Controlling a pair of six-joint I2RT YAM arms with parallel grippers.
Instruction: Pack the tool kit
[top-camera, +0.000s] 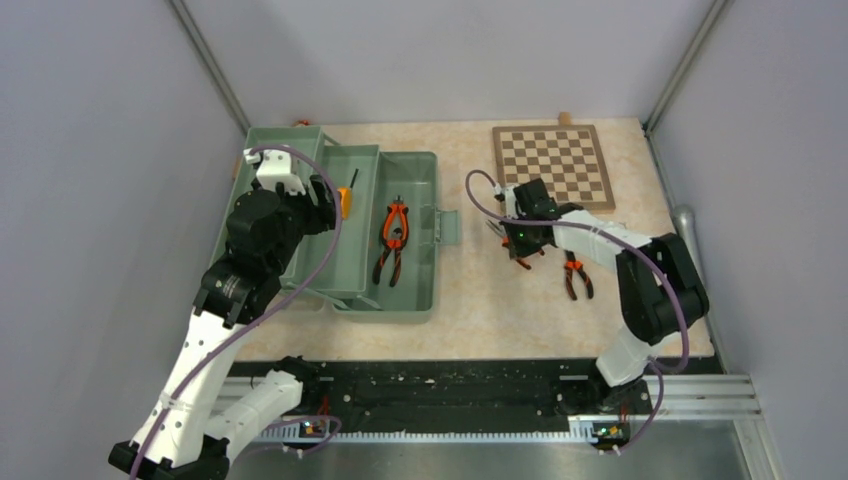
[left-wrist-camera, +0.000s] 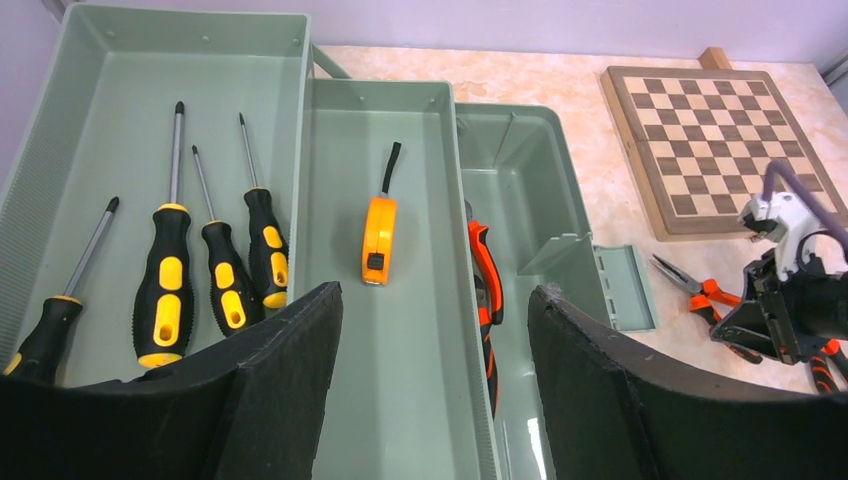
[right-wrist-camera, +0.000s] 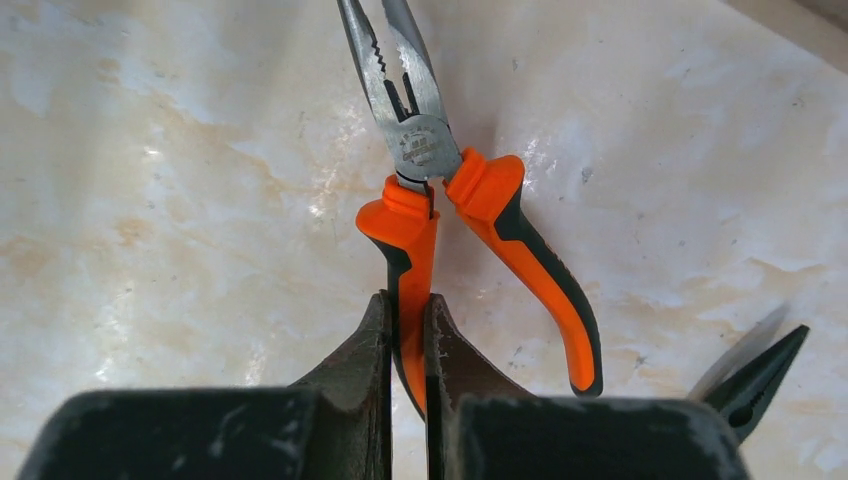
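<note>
Left gripper (left-wrist-camera: 432, 300): jaws wide apart, holding nothing, above the toolbox (top-camera: 425, 170).
Packed: screwdrivers (left-wrist-camera: 165, 265) in the left compartment, tape measure (left-wrist-camera: 379, 238) in the middle tray, pliers (top-camera: 394, 240) in the base.
Right gripper (right-wrist-camera: 407, 330): closed on one handle of the long-nose pliers (right-wrist-camera: 470, 200), out on the table (top-camera: 500, 320).
Left to pack: these, and the second pair (top-camera: 577, 277) just beside.
Surface: pale marbled top, chessboard (top-camera: 553, 165) at back right.
Room: plain grey walls (top-camera: 100, 150).

2 arms of 1 build: left arm (top-camera: 195, 350) and right arm (top-camera: 655, 285), white shells on lower links, black rounded joint housings, a pale-purple cable (left-wrist-camera: 775, 178) looping along each; left gripper (left-wrist-camera: 435, 295) fingers (left-wrist-camera: 285, 390) broad, black, matte; right gripper (right-wrist-camera: 407, 305) fingers (right-wrist-camera: 365, 370) dark, slim, tapered.
</note>
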